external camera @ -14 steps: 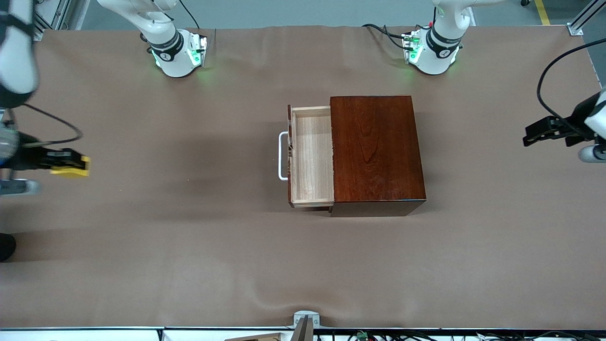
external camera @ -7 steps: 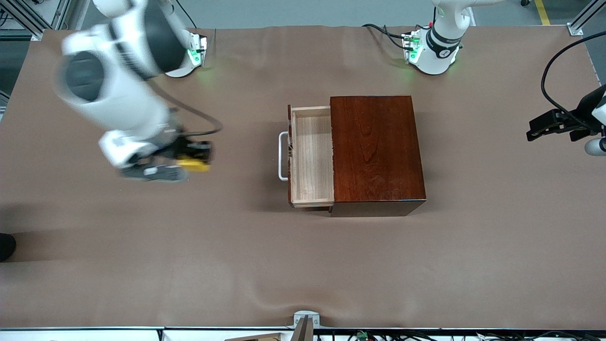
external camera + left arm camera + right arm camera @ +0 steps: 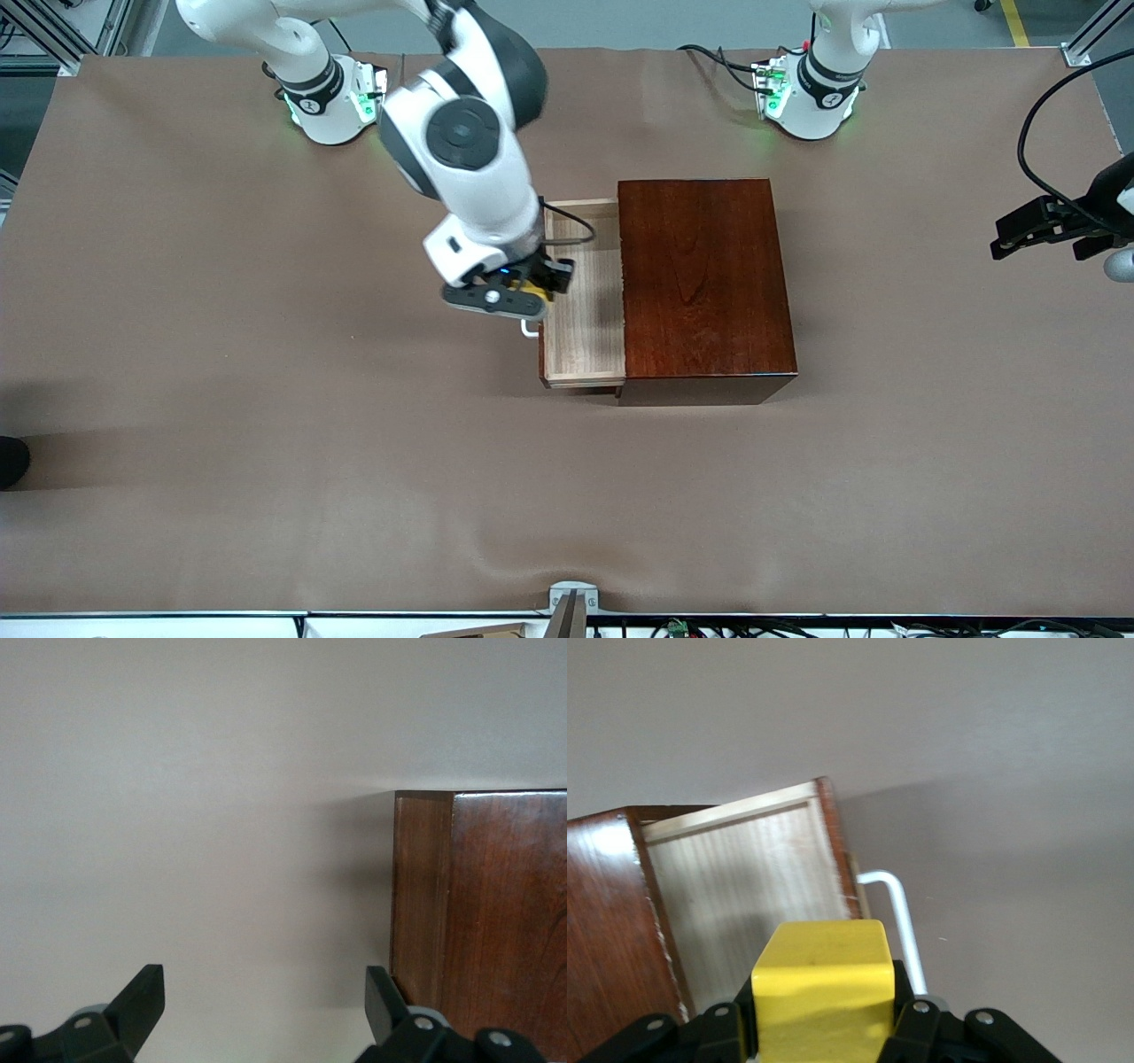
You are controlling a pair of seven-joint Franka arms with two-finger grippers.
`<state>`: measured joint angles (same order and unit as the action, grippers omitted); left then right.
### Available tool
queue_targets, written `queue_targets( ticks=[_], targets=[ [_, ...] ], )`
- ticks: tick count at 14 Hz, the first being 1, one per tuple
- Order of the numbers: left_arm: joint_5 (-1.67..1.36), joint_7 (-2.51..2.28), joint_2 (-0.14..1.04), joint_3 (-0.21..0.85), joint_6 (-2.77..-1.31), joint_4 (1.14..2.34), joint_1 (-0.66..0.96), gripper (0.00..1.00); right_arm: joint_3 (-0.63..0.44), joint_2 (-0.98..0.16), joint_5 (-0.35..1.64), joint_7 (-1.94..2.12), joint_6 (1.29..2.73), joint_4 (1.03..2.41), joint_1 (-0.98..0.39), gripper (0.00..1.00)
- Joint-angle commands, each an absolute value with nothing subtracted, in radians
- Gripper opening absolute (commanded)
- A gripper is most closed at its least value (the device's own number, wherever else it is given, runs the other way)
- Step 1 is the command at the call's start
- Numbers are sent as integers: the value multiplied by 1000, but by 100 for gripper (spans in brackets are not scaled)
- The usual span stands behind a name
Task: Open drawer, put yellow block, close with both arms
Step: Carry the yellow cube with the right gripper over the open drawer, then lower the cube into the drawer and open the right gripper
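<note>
Swinging in from the table's end, the right gripper now hangs over the open drawer, clamping the yellow block for dropping, while the left gripper waits wide open, empty.

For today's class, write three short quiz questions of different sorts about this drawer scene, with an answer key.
1. True or false: the drawer is pulled out of the wooden box.
2. The right gripper holds: A) nothing B) the yellow block C) the handle.
3. Fill in: the left gripper waits with its fingers ____ at the left arm's end of the table.

Key: 1 true; 2 B; 3 open.
</note>
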<state>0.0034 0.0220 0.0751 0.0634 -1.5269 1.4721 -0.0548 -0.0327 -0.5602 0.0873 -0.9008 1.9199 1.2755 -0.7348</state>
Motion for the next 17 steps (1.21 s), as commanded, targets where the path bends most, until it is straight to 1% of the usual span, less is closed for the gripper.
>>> queue_targets(
  ticks=[1,4,9,13,14,15,16,17],
  targets=[
    [2,28,63,69,-1511,1468,-61,100,-49,-649,86,-960,1968,1203,-764,2],
    [2,38,64,61,-1511,1468,-63,100,-49,-690,81,-965,2035,1204,-773,2],
    [0,26,69,58,-1511,1468,-63,100,-51,-732,77,-966,2080,1212,-779,2],
    [-3,23,77,60,-1511,1468,-61,100,-49,-756,81,-965,2092,1213,-779,9],
    [-3,23,77,61,-1511,1470,-61,100,-49,-762,81,-965,2098,1213,-779,18],
    [-2,21,77,60,-1511,1468,-61,100,-49,-764,81,-965,2106,1213,-779,30],
    [0,21,77,60,-1512,1468,-61,100,-49,-765,84,-968,2108,1213,-779,59],
    [0,21,78,60,-1511,1468,-60,100,-49,-765,86,-969,2108,1213,-779,98]
  ],
)
